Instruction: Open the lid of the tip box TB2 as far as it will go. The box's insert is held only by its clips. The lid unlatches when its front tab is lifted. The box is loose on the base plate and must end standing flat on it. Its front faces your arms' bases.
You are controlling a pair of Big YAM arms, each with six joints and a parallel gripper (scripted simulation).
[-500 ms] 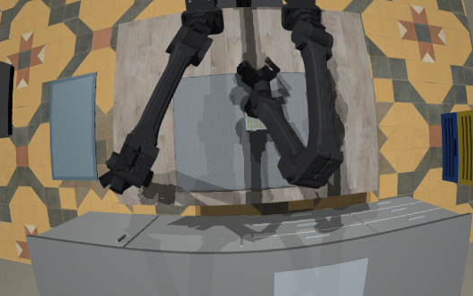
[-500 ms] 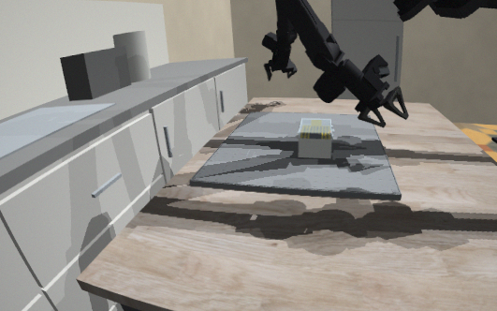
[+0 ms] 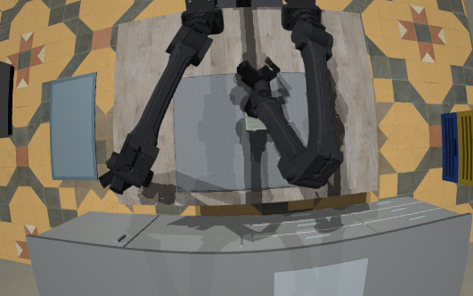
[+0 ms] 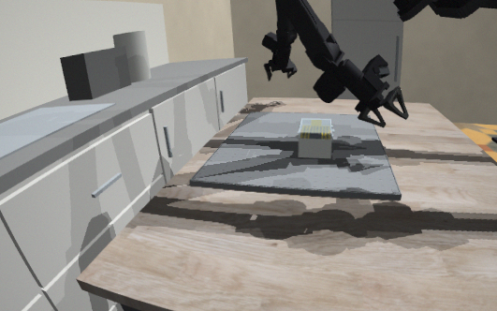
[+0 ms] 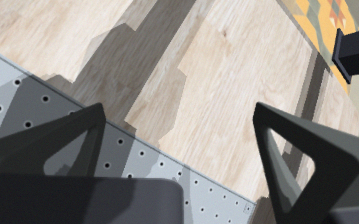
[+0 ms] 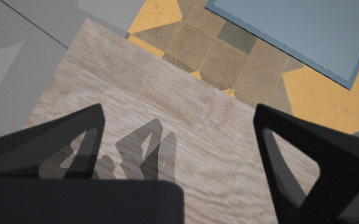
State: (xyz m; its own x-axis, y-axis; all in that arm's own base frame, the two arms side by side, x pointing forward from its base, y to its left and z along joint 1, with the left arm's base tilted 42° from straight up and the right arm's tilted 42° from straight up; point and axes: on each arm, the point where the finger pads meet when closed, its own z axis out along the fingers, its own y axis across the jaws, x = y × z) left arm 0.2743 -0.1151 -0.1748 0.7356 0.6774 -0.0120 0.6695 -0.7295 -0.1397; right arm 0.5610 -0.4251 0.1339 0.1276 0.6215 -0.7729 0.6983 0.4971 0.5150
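From my station: top view looks down over both arms and the table (image 3: 147, 58) (image 4: 346, 262); exterior looks lengthwise from nearer one end. Both share the plate (image 3: 209, 147) (image 4: 271, 180). Wrist views are close, facing tabletop and floor.
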